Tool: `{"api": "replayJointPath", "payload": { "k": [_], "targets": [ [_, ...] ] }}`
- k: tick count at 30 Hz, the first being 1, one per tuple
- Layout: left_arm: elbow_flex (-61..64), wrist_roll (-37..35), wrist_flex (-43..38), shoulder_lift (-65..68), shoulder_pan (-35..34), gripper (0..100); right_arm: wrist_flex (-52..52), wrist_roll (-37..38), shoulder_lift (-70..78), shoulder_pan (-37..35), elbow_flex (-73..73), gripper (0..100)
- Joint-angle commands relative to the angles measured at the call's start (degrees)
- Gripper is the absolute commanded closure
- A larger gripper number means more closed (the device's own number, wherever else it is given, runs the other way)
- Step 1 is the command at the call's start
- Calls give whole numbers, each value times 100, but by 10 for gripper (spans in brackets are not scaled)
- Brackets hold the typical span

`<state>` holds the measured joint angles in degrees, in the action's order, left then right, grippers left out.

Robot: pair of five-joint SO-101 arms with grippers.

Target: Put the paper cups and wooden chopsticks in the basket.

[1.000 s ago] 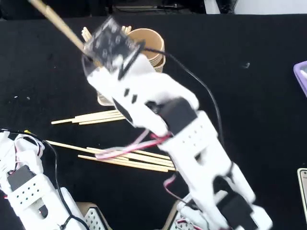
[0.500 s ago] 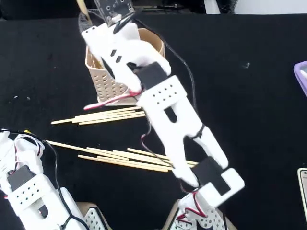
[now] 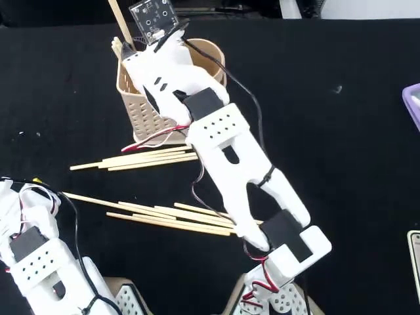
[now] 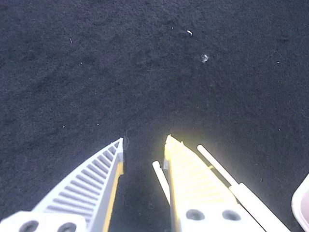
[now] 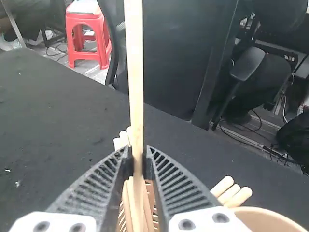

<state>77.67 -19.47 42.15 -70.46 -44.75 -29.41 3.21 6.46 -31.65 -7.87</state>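
My right gripper (image 3: 129, 47) is shut on one wooden chopstick (image 3: 120, 21), holding it nearly upright over the perforated beige basket (image 3: 139, 108) at the back of the table. In the right wrist view the chopstick (image 5: 134, 87) stands between the shut black fingers (image 5: 116, 169), with other chopstick ends (image 5: 231, 189) sticking out of the basket below. Stacked paper cups (image 3: 211, 58) sit in the basket's right side. Two loose bundles of chopsticks (image 3: 138, 159) (image 3: 170, 217) lie on the black cloth in front of the basket. My left gripper (image 4: 144, 151) is open over the ends of some loose chopsticks at the front left.
The left arm's white body (image 3: 36, 256) rests at the front left corner. A purple container edge (image 3: 413, 105) shows at the far right. A red stool (image 5: 89, 29) and a chair stand in the room beyond the table.
The right arm stretched out toward the back and swung the held chopstick from a slant at the far left to nearly upright over the basket. The left arm stayed still.
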Motion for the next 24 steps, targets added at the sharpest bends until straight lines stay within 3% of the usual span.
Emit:
{"api": "replayJointPath", "payload": {
  "k": [1, 7, 16, 20, 24],
  "targets": [
    [-163, -44, -79, -97, -31, 852, 97, -44, -224, -70, -40, 985],
    [-163, -44, -79, -97, -31, 852, -220, -44, -347, -229, -48, 825],
    [-163, -44, -79, -97, -31, 852, -932, -44, -1727, -237, 4, 858],
    [-163, -44, -79, -97, -31, 852, -2734, 18, -2677, -264, 22, 865],
    [-163, -44, -79, -97, -31, 852, -5073, 870, -3213, -422, 215, 882]
  ]
}}
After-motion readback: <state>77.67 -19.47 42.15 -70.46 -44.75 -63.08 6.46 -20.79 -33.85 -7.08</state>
